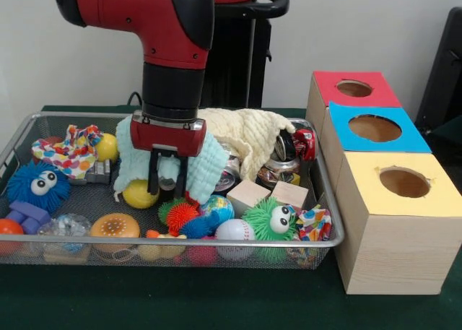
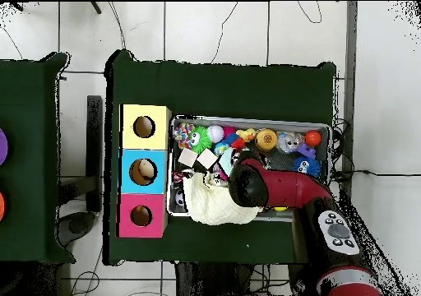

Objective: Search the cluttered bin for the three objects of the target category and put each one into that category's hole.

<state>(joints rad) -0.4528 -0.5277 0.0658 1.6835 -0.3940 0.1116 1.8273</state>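
Surface: green-covered table (image 1: 216, 308), pale wall behind.
Front, bin: wire mesh basket (image 1: 328, 200) packed with toys; blue googly-eyed ball (image 1: 36, 185) at one end, green one (image 1: 271, 218) near wooden blocks (image 1: 249, 195).
Front, gripper (image 1: 167, 182): fingers spread, nothing pinched, lowered before a pale green cloth (image 1: 202, 167) above a spiky orange ball (image 1: 180, 216).
Front, plush animals: none made out.
Front, hole (image 1: 354, 89): red-topped box, farthest of three.
Overhead, arm (image 2: 284, 190): laid across the basket (image 2: 247, 118); yellow cloth (image 2: 210, 204) beside it.
Overhead, red-topped box (image 2: 141, 216): beside the basket's end, next to blue (image 2: 143, 172).
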